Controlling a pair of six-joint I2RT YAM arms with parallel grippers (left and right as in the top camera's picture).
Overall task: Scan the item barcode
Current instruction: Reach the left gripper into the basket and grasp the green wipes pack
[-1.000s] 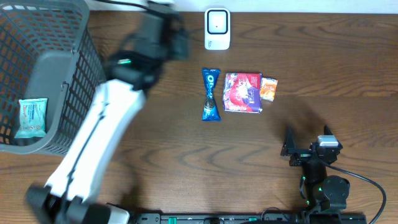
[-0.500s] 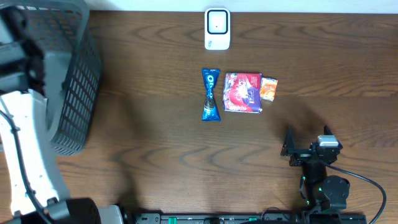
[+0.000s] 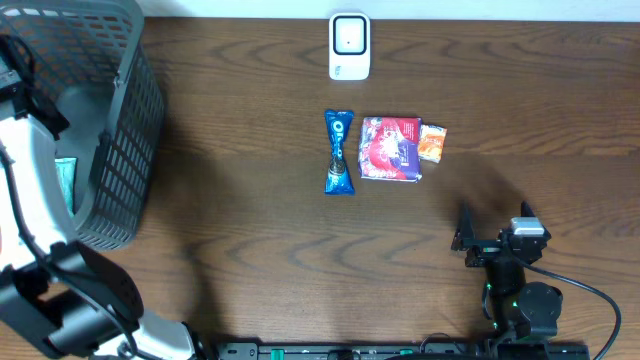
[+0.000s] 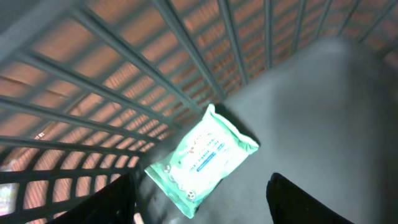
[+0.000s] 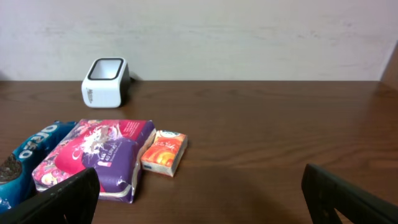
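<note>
We found the left gripper [image 4: 200, 190] inside the grey mesh basket [image 3: 128, 140] at the left end of the table [image 3: 250, 220], with its white arm [image 3: 25, 190] reaching in over the rim. In the left wrist view its two dark fingers [image 4: 109, 199] stood well apart at the bottom corners of the frame and pinched nothing. Beyond them a pale green soft packet [image 4: 202, 158] lay flat on the basket's solid floor, one edge close against the mesh wall. We could not tell whether the fingertips touched it. From overhead only a sliver of that packet showed past the arm.

The white scanner [image 3: 349, 45] stood at the far edge of the table, near the middle and well apart from the basket. On the near side of the scanner three items lay in a row. A blue biscuit pack [image 3: 339, 152] lay lengthwise, and a red and purple packet [image 3: 390, 148] sat just to its right. A small orange box [image 3: 432, 142] lay against or just beside that packet's right edge. We could not make out a barcode on any of them.

The right gripper [image 5: 199, 199] sat low at the near right of the table, well apart from the row and facing the items and the scanner. Its fingers showed at the bottom corners of the right wrist view, spread wide and empty
</note>
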